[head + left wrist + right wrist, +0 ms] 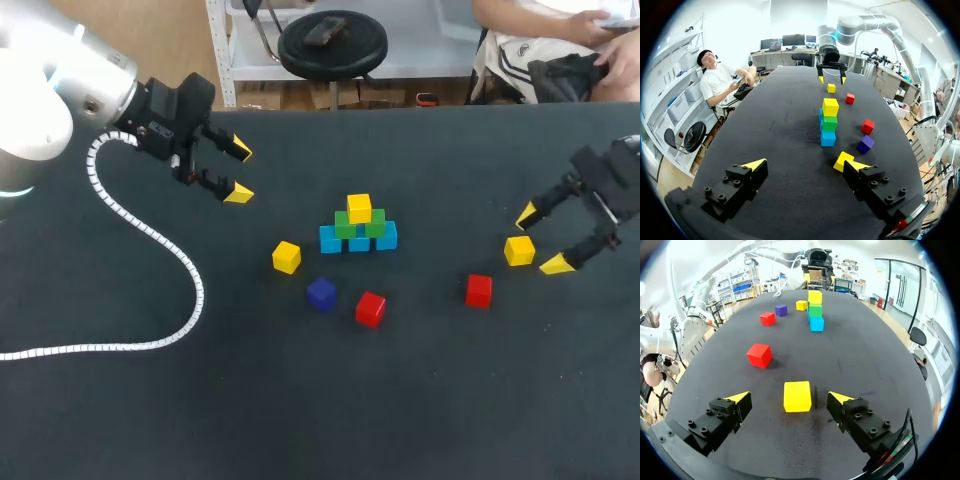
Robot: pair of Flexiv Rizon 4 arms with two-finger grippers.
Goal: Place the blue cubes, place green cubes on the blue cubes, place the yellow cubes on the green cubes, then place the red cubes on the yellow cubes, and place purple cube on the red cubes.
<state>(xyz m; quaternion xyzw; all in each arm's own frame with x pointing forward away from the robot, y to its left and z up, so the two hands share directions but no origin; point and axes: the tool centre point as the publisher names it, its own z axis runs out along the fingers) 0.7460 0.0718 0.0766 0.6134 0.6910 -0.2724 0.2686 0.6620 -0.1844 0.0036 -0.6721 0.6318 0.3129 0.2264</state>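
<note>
Blue cubes, green cubes stacked; one yellow cube atop; red cubes, purple cube outstanding; my left claw, right claw wide open, empty.

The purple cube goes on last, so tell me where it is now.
In the head view the purple cube sits near the middle, just nearer the robot than the cube stack, between a loose yellow cube and a red cube, touching neither.
</note>
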